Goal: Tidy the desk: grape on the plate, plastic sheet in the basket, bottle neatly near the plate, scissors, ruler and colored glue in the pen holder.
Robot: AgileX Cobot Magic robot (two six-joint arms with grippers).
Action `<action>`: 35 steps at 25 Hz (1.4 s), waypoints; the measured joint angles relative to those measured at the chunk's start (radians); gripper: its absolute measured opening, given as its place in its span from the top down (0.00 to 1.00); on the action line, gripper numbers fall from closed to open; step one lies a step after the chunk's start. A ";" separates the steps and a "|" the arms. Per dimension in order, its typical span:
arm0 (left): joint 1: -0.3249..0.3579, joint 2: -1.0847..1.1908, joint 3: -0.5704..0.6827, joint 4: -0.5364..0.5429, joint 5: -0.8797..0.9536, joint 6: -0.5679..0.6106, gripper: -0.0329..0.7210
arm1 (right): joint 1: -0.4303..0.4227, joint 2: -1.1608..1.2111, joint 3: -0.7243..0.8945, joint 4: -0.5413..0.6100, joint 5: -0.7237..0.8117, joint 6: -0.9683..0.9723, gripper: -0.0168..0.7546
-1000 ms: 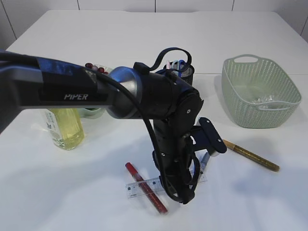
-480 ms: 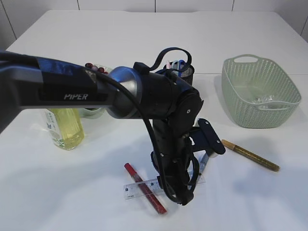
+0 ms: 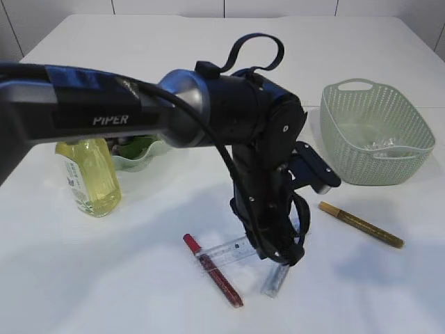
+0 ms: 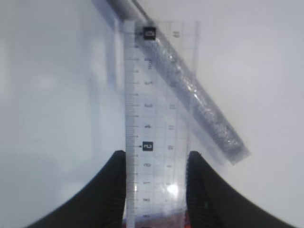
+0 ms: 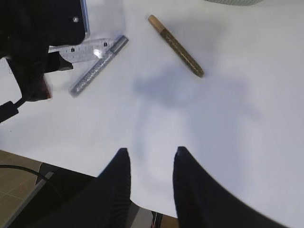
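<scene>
- White desk [image 3: 104, 278], near centre: left gripper [image 4: 156, 164] clamps the clear plastic ruler [image 4: 154, 109] near its middle; arm now raised, ruler tilted off the surface.
- Silver glitter glue pen [image 3: 276, 280], still partly beneath the ruler.
- Red glue pen [image 3: 212, 270] stays put.
- Right gripper [image 5: 149, 161]: parted, empty.
- Pen holder delivery pending.

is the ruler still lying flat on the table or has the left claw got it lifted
Gripped by the left claw: the wrist view shows the clear ruler clamped between both fingers. In the exterior view one end looks tilted over the red glue pen; clearance unclear.
</scene>
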 joint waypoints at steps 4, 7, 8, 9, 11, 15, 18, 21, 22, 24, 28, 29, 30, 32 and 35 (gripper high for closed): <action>0.000 0.000 -0.076 -0.007 0.048 -0.085 0.59 | 0.000 0.000 0.000 0.000 0.000 0.000 0.64; 0.000 0.000 -0.122 -0.009 0.084 -0.200 0.59 | 0.000 0.000 0.000 0.000 0.000 0.000 0.64; 0.004 0.000 -0.132 -0.009 0.096 -0.240 0.59 | 0.000 0.000 0.000 0.000 0.000 0.000 0.64; 0.008 0.000 -0.141 -0.009 0.103 -0.278 0.59 | 0.000 0.000 0.000 0.000 0.000 0.000 0.64; 0.018 0.000 -0.153 -0.009 0.121 -0.354 0.59 | 0.000 0.000 0.000 0.000 0.000 0.000 0.64; 0.042 0.000 -0.169 -0.011 0.160 -0.472 0.59 | 0.000 0.000 0.000 0.000 0.000 0.000 0.64; 0.057 0.000 -0.176 -0.035 0.159 -0.514 0.59 | 0.000 0.000 0.000 0.000 -0.002 0.000 0.64; 0.071 0.000 -0.185 -0.069 0.141 -0.522 0.59 | 0.000 0.000 0.000 0.000 -0.002 0.000 0.64; 0.073 0.000 -0.187 -0.072 0.131 -0.522 0.59 | 0.000 0.000 0.000 0.000 -0.002 0.000 0.64; 0.076 0.000 -0.187 -0.073 0.124 -0.524 0.59 | 0.000 0.000 0.000 0.000 -0.002 0.002 0.64; 0.078 0.000 -0.187 -0.073 0.116 -0.528 0.59 | 0.000 0.000 0.000 0.000 -0.002 0.002 0.64; 0.078 0.000 -0.187 -0.073 0.112 -0.528 0.59 | 0.000 0.000 0.000 0.000 -0.002 0.002 0.64; 0.078 0.000 -0.187 -0.068 0.109 -0.530 0.59 | 0.000 0.000 0.000 0.000 -0.002 0.002 0.64; 0.078 -0.009 -0.187 -0.056 0.108 -0.533 0.59 | 0.000 0.000 0.000 0.000 -0.002 0.002 0.64; 0.078 -0.045 -0.187 -0.035 0.108 -0.537 0.59 | 0.000 0.000 0.000 -0.007 -0.002 0.002 0.64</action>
